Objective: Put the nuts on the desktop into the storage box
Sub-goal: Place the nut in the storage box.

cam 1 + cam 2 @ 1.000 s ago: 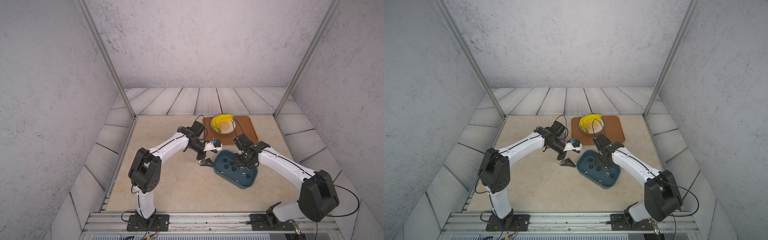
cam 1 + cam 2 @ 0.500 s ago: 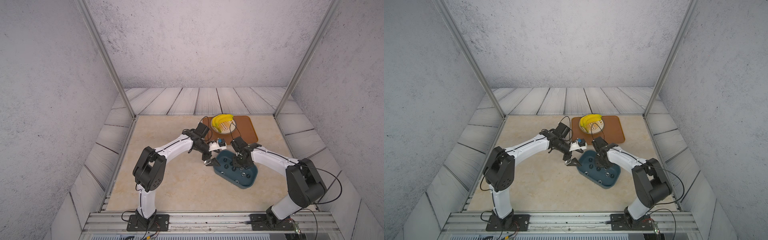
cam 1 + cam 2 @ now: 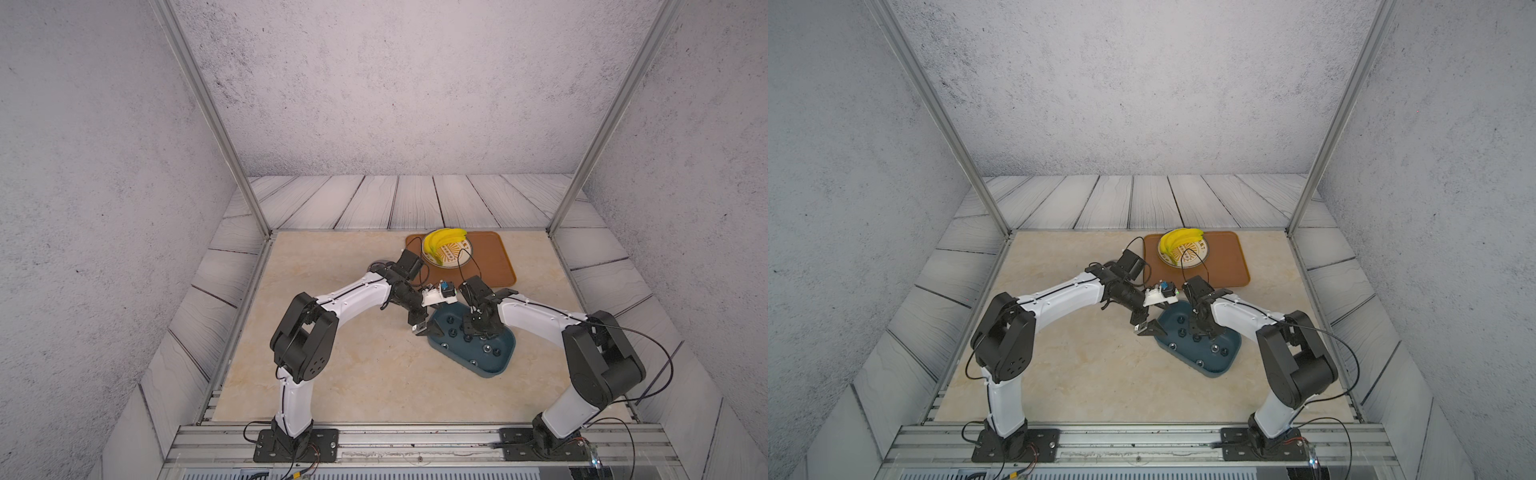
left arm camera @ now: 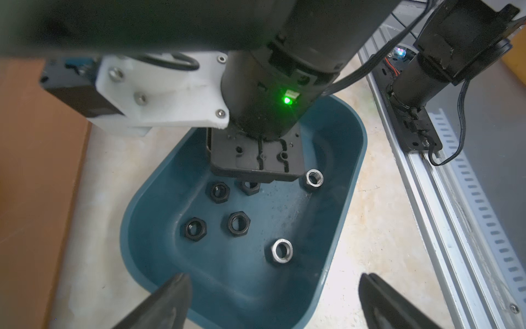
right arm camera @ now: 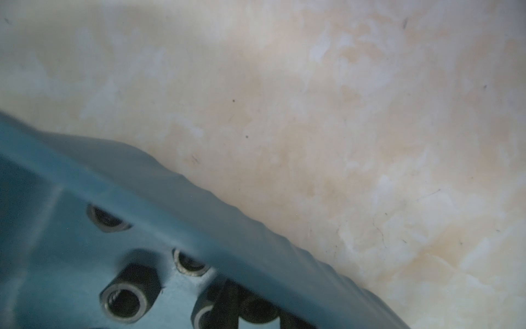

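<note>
Inside the storage box (image 4: pixel 227 273), black and silver nuts (image 4: pixel 239 224) lie scattered.

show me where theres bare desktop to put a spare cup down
The widest bare desktop lies between the left arm, the storage box and the front rail. A smaller patch sits in the far corner beside the tray. Crowded: the left gripper and right gripper meet at the storage box, which holds nuts.

Matt black and bare silvery metal nuts (image 4: pixel 239 223); smooth plastic storage box (image 4: pixel 227 273).
</note>
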Controlling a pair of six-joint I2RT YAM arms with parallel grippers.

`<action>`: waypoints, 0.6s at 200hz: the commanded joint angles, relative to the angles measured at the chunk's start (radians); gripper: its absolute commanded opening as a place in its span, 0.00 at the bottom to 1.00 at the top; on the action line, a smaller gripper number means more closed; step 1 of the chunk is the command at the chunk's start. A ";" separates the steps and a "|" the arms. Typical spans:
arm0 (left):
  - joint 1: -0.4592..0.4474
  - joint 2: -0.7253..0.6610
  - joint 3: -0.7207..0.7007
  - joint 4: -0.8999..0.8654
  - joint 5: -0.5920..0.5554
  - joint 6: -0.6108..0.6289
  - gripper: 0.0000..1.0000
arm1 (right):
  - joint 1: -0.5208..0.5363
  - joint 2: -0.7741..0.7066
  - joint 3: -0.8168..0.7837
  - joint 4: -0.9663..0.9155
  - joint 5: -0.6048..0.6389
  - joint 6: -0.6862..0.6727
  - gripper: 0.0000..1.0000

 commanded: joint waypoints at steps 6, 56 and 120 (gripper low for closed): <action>-0.009 0.017 -0.012 -0.005 -0.001 -0.005 0.98 | -0.005 0.015 -0.010 0.005 0.024 0.015 0.24; -0.010 -0.002 -0.023 -0.038 0.007 0.040 0.98 | -0.005 0.001 -0.001 -0.012 0.013 0.014 0.36; -0.003 -0.082 0.010 -0.198 -0.010 0.169 0.98 | -0.005 -0.130 0.018 -0.073 -0.006 0.011 0.41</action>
